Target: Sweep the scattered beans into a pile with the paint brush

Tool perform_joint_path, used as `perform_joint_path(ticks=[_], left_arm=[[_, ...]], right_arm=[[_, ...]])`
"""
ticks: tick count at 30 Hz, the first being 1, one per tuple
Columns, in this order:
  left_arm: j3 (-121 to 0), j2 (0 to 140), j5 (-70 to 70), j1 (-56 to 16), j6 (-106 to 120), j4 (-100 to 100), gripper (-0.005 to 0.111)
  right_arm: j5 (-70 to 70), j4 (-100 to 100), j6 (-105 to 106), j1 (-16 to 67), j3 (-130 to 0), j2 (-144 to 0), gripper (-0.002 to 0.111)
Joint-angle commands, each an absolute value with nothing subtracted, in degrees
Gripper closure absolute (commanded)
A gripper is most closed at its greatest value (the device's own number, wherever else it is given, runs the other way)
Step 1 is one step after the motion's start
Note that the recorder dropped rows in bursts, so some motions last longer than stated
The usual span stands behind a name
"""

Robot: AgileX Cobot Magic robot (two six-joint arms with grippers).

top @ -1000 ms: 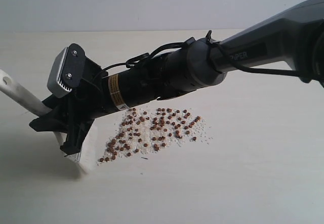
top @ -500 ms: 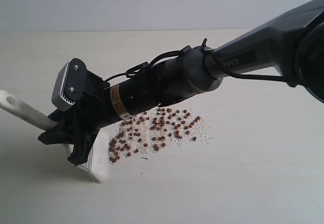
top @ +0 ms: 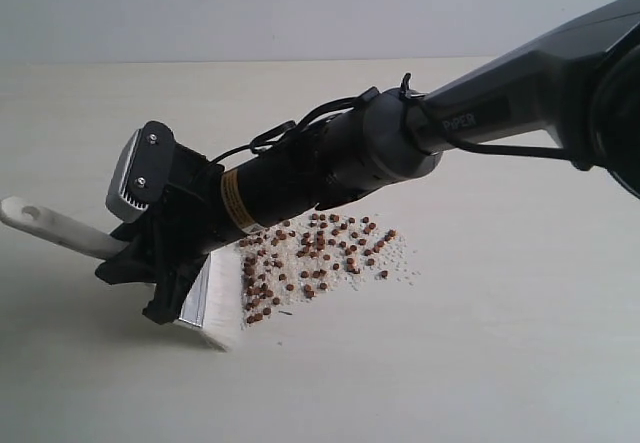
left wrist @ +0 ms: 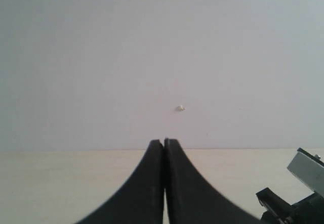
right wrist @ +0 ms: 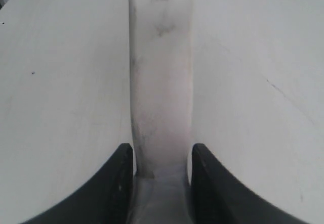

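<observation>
Gripping the paint brush [top: 208, 291] by its handle just above the ferrule, the right claw [top: 165, 285] reaches in from the right across the bench [top: 480, 363]. In the right wrist view its two dark fingers [right wrist: 120, 183] stand on either side of the pale wooden handle [right wrist: 162, 82], whose end hole shows at the far tip. The brush is tilted, with the handle slanting up and away to the left and the cream bristles down on the bench. The bristles touch the left edge of the beans [top: 315, 253] — a loose reddish-brown patch mixed with whitish crumbs, lying under the arm and denser just beside the bristles. The left claw [left wrist: 164, 148] is closed on nothing, its fingertips pressed together, facing a plain wall.
</observation>
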State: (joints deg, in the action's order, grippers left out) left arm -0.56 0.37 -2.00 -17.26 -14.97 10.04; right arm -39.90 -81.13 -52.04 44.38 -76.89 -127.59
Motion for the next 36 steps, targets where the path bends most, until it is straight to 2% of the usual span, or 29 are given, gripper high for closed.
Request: perform_joint_path(ticks=[1,7,14,22,28,36], left_arm=[[-0.90,0.00,-2.35,-17.15,-14.98,9.76,0.107],[-0.90,0.00,-2.35,-17.15,-14.98,9.76,0.107],[-0.90,0.00,-2.35,-17.15,-14.98,9.76,0.107],[-0.90,0.00,-2.35,-17.15,-14.98,9.76,0.107],[-0.90,0.00,-2.35,-17.15,-14.98,9.76,0.107],[-0.90,0.00,-2.35,-17.15,-14.98,9.76,0.107]], right_arm=[[-40.83,-80.74,-52.18,44.20,-76.93,-124.03,0.108],[-40.31,-78.99,-47.93,44.20,-76.93,-123.15,0.108],[-40.45,-58.65,-31.54,42.79,-77.32,-126.02,0.108],[-43.30,-63.57,-39.19,38.02,-77.56,-126.07,0.108],[-49.13,-65.65,-38.79,37.98,-77.70,-126.07,0.108],[-50.17,-71.53,-42.91,37.98,-82.05,-130.25,0.108]])
